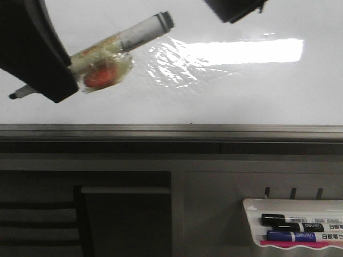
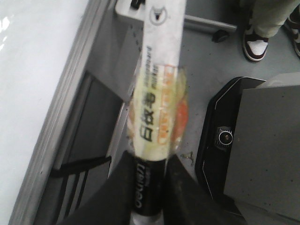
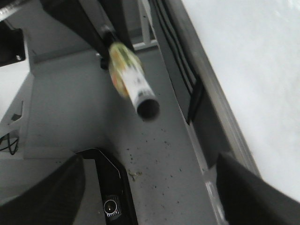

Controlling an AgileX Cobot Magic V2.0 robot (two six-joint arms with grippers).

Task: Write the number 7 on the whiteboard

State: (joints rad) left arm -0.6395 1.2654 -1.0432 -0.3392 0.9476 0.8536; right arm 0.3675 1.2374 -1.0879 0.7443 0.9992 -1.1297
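Observation:
The whiteboard [image 1: 241, 91] is glossy white with a bright rectangular reflection and a grey edge rail [image 1: 171, 130]. It also shows in the left wrist view [image 2: 28, 70] and the right wrist view [image 3: 253, 56]. My left gripper [image 1: 67, 72] is shut on a whiteboard marker [image 1: 123, 43] wrapped in clear tape with an orange patch. The marker's dark tip [image 1: 13, 95] points left over the board. The left wrist view shows the jaws [image 2: 149, 187] clamped on the marker [image 2: 157, 84]. My right gripper [image 1: 233, 9] is open and empty [image 3: 150, 197]. No number 7 shows on the board.
A small white marker tray [image 1: 327, 206] hangs below the rail at the right, holding two black markers, a blue marker and a red one. The robot's dark base [image 2: 225, 137] and a person's shoes [image 2: 255, 44] are on the grey floor.

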